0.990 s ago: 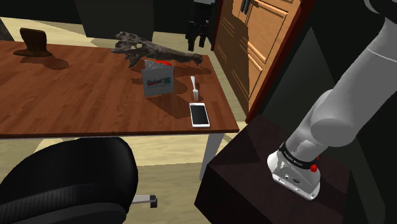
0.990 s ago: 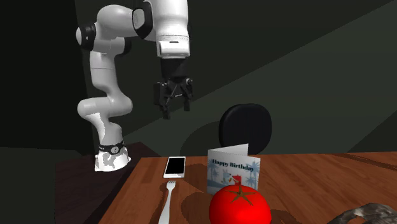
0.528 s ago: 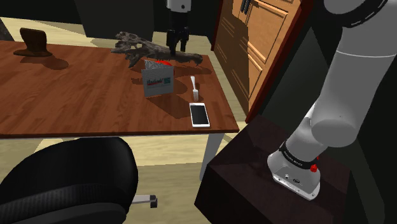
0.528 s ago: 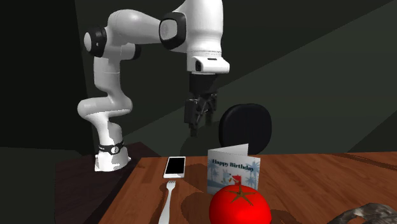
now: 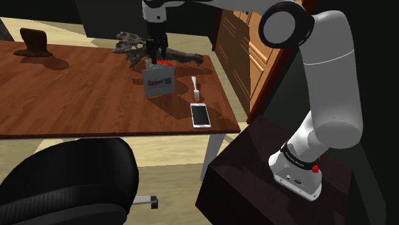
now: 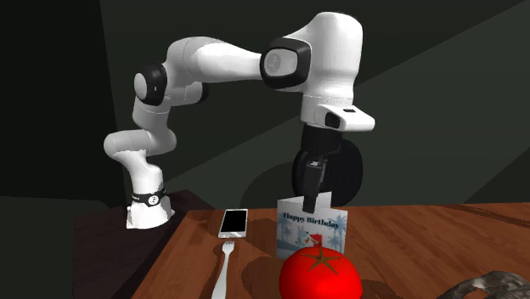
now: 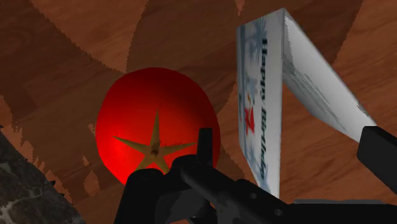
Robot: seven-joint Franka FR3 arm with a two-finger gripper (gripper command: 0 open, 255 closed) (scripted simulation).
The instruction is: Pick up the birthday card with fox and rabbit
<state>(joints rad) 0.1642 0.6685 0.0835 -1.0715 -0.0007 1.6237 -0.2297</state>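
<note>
Near the counter [image 5: 77, 96] edge facing the stand [image 5: 256, 172]: card [image 6: 312, 222], upright, folded in a V, printed face toward tomato [image 6: 321, 273] just beside. Fork [image 5: 194, 89] between card and edge. Pincer [image 6: 307, 204] spread, straddling card's top. Bare wood opposite.

Brown wooden table [image 5: 77, 96]. White phone [image 5: 200, 115], dark screen up, by the corner nearest the stand. White fork [image 5: 195, 88] just past it, apart. Red tomato [image 6: 322, 273] further in. Grey skull-like piece [image 5: 137, 48] along the far edge. Black office chair [image 5: 70, 179] off the near edge.
</note>
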